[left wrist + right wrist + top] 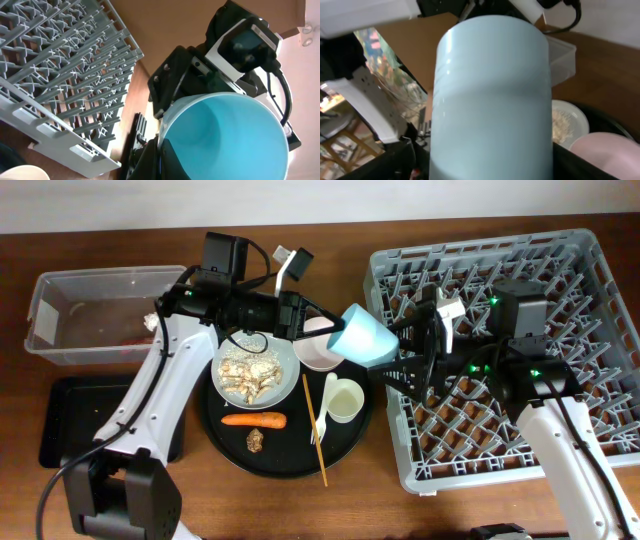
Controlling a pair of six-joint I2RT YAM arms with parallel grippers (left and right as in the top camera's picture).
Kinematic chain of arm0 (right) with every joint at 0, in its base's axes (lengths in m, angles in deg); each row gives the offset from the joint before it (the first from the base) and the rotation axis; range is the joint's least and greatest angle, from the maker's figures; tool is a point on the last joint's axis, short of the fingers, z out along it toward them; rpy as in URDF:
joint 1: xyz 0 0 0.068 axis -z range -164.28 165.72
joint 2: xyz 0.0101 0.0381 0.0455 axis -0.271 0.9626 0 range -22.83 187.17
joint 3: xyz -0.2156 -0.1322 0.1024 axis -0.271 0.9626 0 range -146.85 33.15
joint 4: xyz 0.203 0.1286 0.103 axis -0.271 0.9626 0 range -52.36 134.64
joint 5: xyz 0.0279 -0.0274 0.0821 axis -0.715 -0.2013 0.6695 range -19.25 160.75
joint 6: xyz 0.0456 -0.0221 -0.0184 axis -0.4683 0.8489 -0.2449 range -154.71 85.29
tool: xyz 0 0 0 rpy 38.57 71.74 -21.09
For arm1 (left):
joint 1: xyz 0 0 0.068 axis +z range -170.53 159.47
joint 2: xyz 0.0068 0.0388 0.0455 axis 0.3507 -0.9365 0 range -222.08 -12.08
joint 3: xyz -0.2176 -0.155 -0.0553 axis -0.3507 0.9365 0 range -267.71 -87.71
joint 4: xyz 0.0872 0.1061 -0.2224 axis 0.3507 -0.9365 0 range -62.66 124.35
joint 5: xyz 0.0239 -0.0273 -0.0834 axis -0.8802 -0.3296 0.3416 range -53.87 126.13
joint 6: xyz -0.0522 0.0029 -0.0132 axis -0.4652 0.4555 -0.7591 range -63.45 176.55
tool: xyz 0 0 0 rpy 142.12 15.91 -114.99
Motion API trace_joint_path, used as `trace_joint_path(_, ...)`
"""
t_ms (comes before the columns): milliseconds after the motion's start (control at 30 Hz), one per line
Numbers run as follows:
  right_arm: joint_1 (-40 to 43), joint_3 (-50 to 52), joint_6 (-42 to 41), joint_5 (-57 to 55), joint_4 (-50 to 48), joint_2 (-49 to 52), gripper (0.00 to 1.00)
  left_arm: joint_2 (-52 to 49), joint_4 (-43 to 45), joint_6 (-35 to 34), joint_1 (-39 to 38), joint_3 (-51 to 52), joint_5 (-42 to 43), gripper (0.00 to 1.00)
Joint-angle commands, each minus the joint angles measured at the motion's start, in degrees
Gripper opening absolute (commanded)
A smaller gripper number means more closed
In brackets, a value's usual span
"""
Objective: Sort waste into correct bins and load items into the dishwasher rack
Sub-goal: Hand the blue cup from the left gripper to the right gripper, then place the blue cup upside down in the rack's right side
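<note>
Handover height above the worktop's middle: the light blue cup (365,337) lies on its side in the air, between the round black tray (290,455) and the dishwasher rack (590,310) at the right edge. Its long axis runs left to right, mouth towards my left arm, base towards the rack. My left hand (328,326) grips it at the rim. My right hand (405,352) has a finger on either side of the base end; whether they press I cannot tell.

The clear tub (100,277) at the far left corner holds a crumpled tissue (152,320) and a reddish shape (125,340) too blurred to name. The black rectangular tray (65,420) at the near left corner is partly hidden under my left arm.

On the round tray, the plate (293,375) carries beige scraps (248,375). Beside it are the white bowl (318,352), partly covered by the cup, a small whitish cup (343,400), a spoon (327,402), a chopstick (318,450), a carrot (253,420) and a brown lump (254,442).
</note>
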Motion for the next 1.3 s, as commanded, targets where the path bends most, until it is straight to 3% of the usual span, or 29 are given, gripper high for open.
trace_joint_path(0,-0.5,-0.9,0.5,-0.1,-0.5,0.3,0.77,0.3,-0.1,-0.3,0.0,-0.5,1.4,0.0)
trace_joint_path(400,-0.5,-0.9,0.5,-0.1,-0.5,0.3,0.61,0.3,-0.2,-0.3,0.0,-0.5,-0.6,0.01)
trace_joint_path(600,-0.4,-0.9,-2.6,-3.9,-0.5,0.3,0.56,0.3,-0.8,-0.3,0.0,-0.5,-5.5,0.11)
trace_joint_path(900,-0.3,-1.1,-8.7,-15.7,0.9,-0.2,0.5,0.4,-12.3,-0.3,6.4,-0.5,-34.6,0.11)
trace_joint_path(1000,0.9,-2.2,-10.4,-22.3,4.4,-0.9,0.49,0.8,-16.4,0.0,9.7,-0.5,-40.2,0.11)
trace_joint_path(1133,7.1,-8.0,-13.8,-32.8,17.4,-1.0,0.45,3.4,-22.4,2.9,15.9,-0.5,-50.8,0.09)
trace_joint_path(1267,13.8,-15.2,-13.7,-42.5,31.3,-1.0,0.45,6.9,-25.9,3.0,19.4,-0.5,-68.0,0.08)
